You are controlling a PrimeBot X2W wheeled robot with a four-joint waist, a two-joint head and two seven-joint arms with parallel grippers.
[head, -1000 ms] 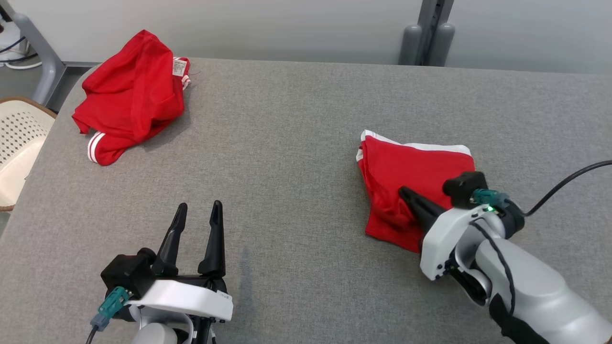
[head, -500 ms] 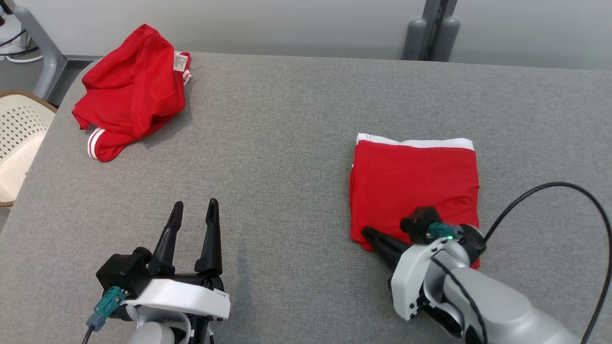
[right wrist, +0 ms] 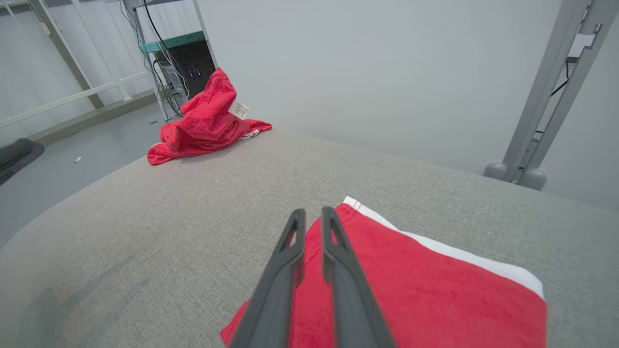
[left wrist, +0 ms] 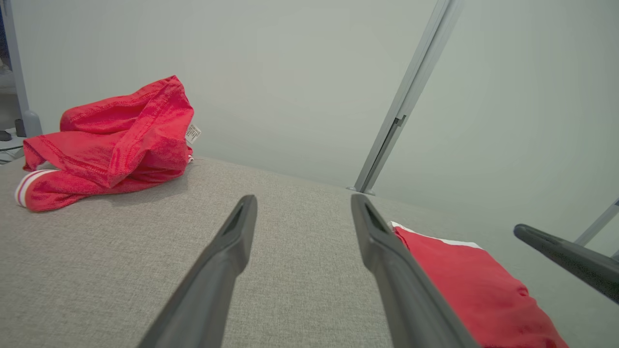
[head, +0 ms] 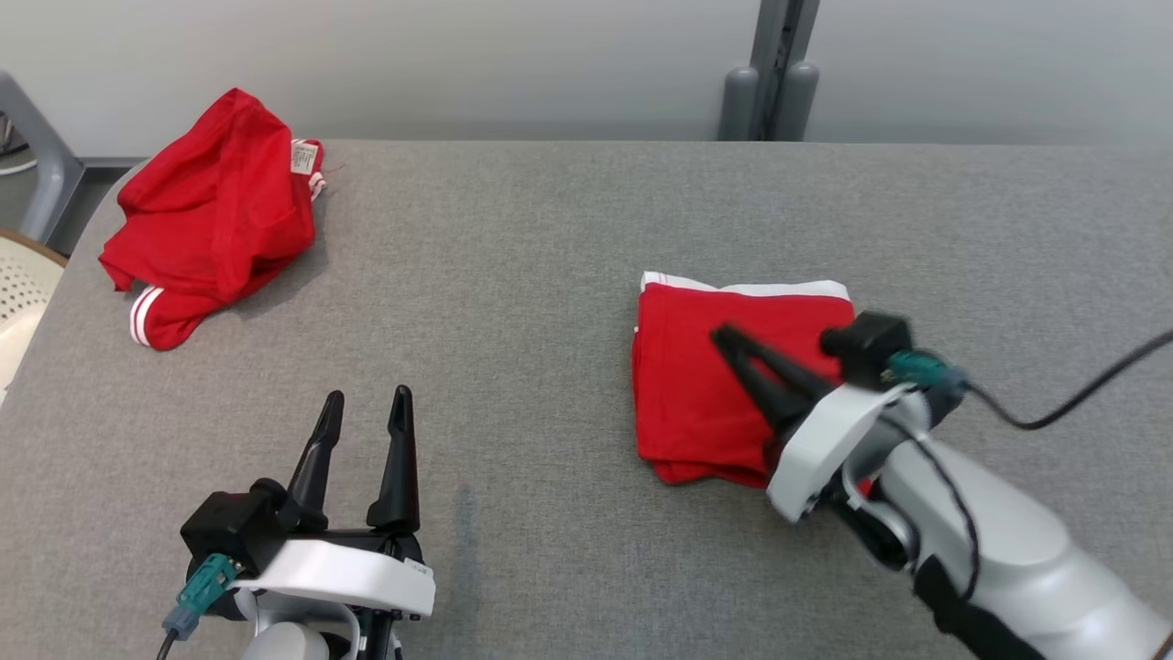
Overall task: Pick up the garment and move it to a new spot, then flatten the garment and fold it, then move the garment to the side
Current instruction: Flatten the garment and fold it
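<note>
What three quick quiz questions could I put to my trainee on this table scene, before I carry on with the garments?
1. True or false: the left tool is open and holds nothing.
2. Where does the crumpled red garment lie on the table? A. at the far left corner. B. at the near right edge. C. under the left tool.
3. Which tool reaches over the folded red garment?
Key: 1. True. 2. A. 3. The right tool.
</note>
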